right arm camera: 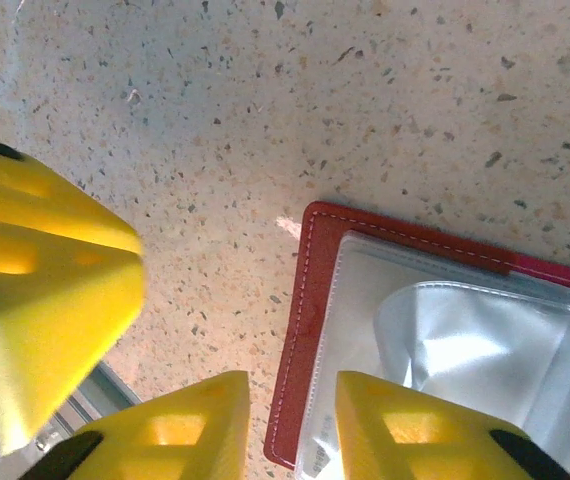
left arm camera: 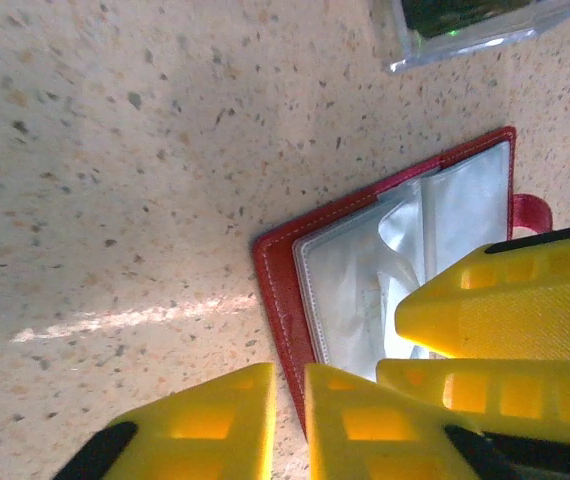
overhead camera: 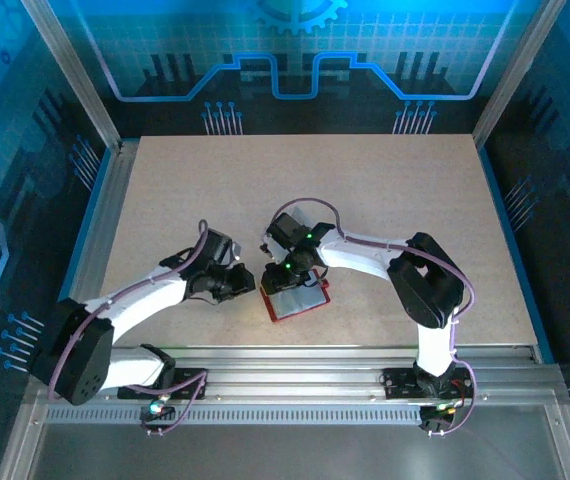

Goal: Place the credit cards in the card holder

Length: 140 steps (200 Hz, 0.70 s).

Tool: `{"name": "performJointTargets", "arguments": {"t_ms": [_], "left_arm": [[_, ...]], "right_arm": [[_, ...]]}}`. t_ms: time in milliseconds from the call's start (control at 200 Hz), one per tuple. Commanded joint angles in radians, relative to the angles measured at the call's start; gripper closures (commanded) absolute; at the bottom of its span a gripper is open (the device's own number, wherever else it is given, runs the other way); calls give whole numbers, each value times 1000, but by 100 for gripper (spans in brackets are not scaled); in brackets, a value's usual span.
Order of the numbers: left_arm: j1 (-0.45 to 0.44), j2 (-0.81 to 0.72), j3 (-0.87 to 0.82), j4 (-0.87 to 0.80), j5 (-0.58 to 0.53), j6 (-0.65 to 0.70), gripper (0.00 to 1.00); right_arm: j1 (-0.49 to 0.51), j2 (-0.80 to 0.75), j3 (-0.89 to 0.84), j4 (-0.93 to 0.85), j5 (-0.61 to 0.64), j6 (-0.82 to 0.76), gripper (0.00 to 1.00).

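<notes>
The card holder [overhead camera: 295, 300] lay open on the speckled beige table [overhead camera: 385, 190] near its front edge, between the two arms, with crumpled clear plastic sleeves [left arm camera: 365, 270] facing up and blue circuit-pattern walls [overhead camera: 285, 60] around the table. The left gripper [left arm camera: 288, 372] stood narrowly parted over the holder's red border, and the right gripper [right arm camera: 293, 380] stood spread wider above a corner; neither pinched anything. A shiny tray [left arm camera: 465, 35] sat just beyond the holder.

no readable text, label, number or sign on card holder [left arm camera: 345, 285] or tabletop [left arm camera: 115, 150]
</notes>
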Motion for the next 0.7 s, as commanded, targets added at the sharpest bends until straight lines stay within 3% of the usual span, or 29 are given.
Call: {"name": "performJointTargets", "arguments": {"t_ms": [0, 200, 465, 695], "left_arm": [[11, -32, 2, -73, 22, 21, 78], [11, -39, 39, -80, 23, 24, 71], [10, -9, 103, -84, 24, 30, 66], [10, 129, 286, -48, 52, 19, 68]], "right_arm": [[-43, -56, 64, -74, 52, -53, 66], [-93, -50, 261, -289, 373, -155, 56], [-179, 25, 423, -369, 475, -206, 54], [-199, 186, 582, -432, 563, -262, 52]]}}
